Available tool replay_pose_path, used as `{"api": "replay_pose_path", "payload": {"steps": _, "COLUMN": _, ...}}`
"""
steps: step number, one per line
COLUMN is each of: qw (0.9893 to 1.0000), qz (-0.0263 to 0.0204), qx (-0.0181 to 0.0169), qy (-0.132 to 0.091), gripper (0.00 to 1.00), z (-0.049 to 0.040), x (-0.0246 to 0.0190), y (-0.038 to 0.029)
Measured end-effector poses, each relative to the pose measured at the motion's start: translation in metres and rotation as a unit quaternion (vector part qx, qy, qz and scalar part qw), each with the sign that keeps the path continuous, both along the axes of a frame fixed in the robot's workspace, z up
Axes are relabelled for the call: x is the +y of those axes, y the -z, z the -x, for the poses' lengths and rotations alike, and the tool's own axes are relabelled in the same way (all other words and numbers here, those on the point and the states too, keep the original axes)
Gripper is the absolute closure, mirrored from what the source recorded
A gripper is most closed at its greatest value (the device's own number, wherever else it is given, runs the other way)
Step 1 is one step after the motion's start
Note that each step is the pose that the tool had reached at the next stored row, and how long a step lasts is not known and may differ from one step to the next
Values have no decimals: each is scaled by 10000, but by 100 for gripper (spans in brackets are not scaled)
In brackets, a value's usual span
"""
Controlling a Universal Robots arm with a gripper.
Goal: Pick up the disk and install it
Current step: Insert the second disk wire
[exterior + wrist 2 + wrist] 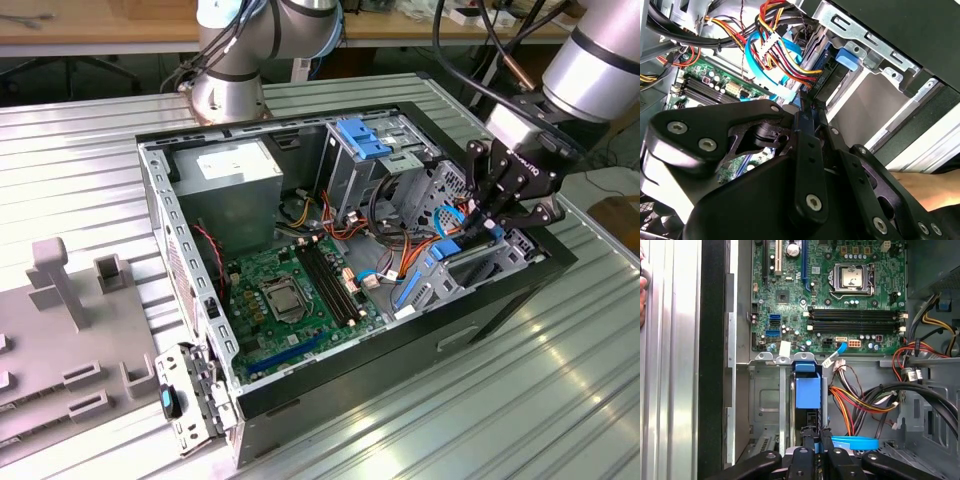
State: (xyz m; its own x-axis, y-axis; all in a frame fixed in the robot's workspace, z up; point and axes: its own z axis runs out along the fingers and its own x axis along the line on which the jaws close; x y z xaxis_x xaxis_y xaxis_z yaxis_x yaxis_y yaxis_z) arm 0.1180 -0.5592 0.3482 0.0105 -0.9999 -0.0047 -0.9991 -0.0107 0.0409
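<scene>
The disk (807,390) stands on edge in a slot of the metal drive bay (765,405) at the front of the open computer case (180,260). Its blue carrier frame faces the camera, with the dark drive body just behind it. My gripper (815,434) is shut on the disk's upper edge, a strip of blue showing between the black fingers (802,455). In the second wrist view the gripper (804,112) meets the disk (832,82) beside a blue tab. In the exterior view the gripper (478,228) hangs over the case's right end, at the disk (446,249).
A grey power-supply box (235,170) and a blue-tabbed cage (365,140) sit at the case's back. The green motherboard (290,290) lies on its floor. Coloured cables (860,400) run close beside the bay. A person's hand (912,185) rests outside the case. A grey fixture (60,320) stands at the exterior view's left.
</scene>
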Motion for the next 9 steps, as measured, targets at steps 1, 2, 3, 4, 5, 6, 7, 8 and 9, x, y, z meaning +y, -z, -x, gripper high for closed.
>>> {"api": "replay_pose_path", "payload": {"steps": 1, "qw": 10000, "qz": 0, "qx": 0, "qy": 0, "gripper": 83, "z": 1, "x": 0, "y": 0}}
{"api": "replay_pose_path", "payload": {"steps": 2, "qw": 10000, "qz": 0, "qx": 0, "qy": 0, "gripper": 83, "z": 1, "x": 1, "y": 2}}
{"api": "replay_pose_path", "payload": {"steps": 3, "qw": 10000, "qz": -1, "qx": 0, "qy": 0, "gripper": 83, "z": 1, "x": 3, "y": 4}}
{"api": "replay_pose_path", "payload": {"steps": 4, "qw": 10000, "qz": 0, "qx": 0, "qy": 0, "gripper": 83, "z": 1, "x": 4, "y": 5}}
{"api": "replay_pose_path", "payload": {"steps": 5, "qw": 10000, "qz": -1, "qx": 0, "qy": 0, "gripper": 83, "z": 1, "x": 4, "y": 6}}
{"api": "replay_pose_path", "payload": {"steps": 6, "qw": 10000, "qz": -3, "qx": 0, "qy": 0, "gripper": 83, "z": 1, "x": 5, "y": 9}}
{"api": "replay_pose_path", "payload": {"steps": 7, "qw": 10000, "qz": -8, "qx": 0, "qy": 0, "gripper": 83, "z": 2, "x": 5, "y": 15}}
{"api": "replay_pose_path", "payload": {"steps": 8, "qw": 10000, "qz": -9, "qx": 0, "qy": 0, "gripper": 83, "z": 1, "x": 5, "y": 19}}
{"api": "replay_pose_path", "payload": {"steps": 9, "qw": 10000, "qz": -10, "qx": 0, "qy": 0, "gripper": 83, "z": 1, "x": 5, "y": 22}}
